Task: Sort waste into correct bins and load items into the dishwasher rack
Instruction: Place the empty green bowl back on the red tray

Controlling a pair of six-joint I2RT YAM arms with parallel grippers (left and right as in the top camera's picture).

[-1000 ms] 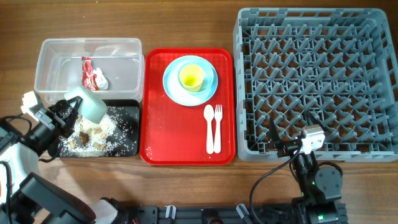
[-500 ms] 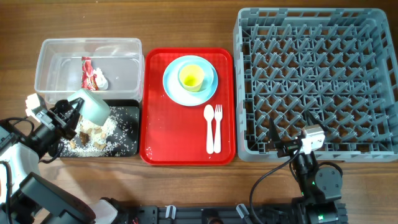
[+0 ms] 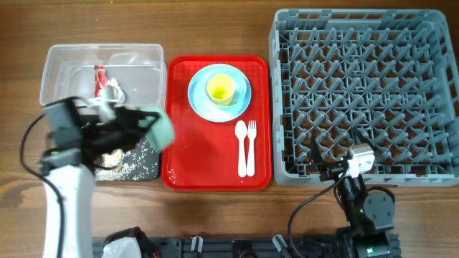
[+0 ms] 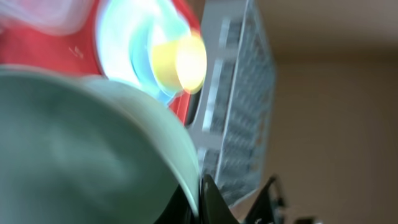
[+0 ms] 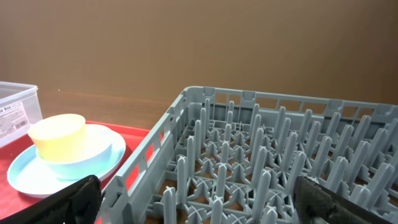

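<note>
Carrying step, judged: pale mint round bowl is on its way from scraping to loading.

- Item 1, left gripper: clamped shut on the mint bowl's rim. The bowl hangs blurred at centre left of the overhead frame, above the seam between the shallow black rectangular tub and the flat red tray.
- Item 2, right gripper: jaws spread wide and empty, parked at the near edge of the large grey pegged dishwasher rack, lower right.
- Item 3, waste: loose white rice with brown bits lies in the black tub; small red printed wrapper lies in the clear plastic tub, upper left.
- Item 4, not yet loaded: small yellow cup on the light blue round plate; white plastic fork and spoon on the tray.

Next move calls for setting the bowl down on the tray beside the plate before release.

Change over 1 second: the bowl was tipped over the black tub's left end; the left arm has swung it toward the tray. Right arm unmoved.
</note>
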